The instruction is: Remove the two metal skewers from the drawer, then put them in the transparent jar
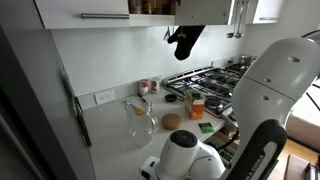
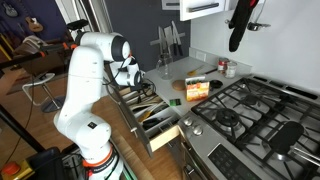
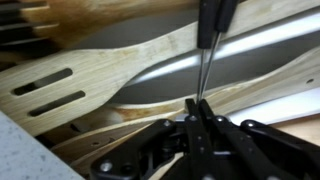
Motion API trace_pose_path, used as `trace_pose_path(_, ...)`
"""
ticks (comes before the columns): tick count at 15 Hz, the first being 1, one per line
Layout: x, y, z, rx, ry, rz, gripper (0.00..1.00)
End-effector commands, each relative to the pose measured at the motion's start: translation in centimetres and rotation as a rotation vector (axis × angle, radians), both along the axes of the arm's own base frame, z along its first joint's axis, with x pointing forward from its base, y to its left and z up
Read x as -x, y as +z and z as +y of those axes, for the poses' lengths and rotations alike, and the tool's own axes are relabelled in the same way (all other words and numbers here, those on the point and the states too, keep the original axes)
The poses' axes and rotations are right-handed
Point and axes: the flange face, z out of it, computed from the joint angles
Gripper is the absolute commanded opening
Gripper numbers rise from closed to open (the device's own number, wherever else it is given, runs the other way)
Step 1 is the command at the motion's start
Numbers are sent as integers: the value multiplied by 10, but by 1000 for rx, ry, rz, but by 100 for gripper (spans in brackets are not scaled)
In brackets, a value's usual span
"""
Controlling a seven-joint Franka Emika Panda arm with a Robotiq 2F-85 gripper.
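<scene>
The claw [image 3: 197,110] is gripping two thin metal skewers [image 3: 203,65] between its closed fingertips, inside the open drawer [image 2: 160,130]. The metal skewers are crossing over wooden spatulas [image 3: 90,75] lying in the drawer. A second skewer can be distinguished. The transparent jar [image 1: 143,120] is standing on the surface [image 1: 110,135], outside the drawer.
</scene>
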Motion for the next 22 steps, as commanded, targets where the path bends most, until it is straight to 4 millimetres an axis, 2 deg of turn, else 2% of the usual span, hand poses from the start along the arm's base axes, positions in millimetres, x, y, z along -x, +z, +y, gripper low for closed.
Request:
trace_pose_path(1,3,3,-7,-2,0,-16,1)
trace_pose_path(8,12,24,-26,-20,-47,-37,1)
trace_pose_path(19,54,68,-52,-218,-7,-161,1)
trace_pose_path(22,60,79,-67,-252,-34,-209,1)
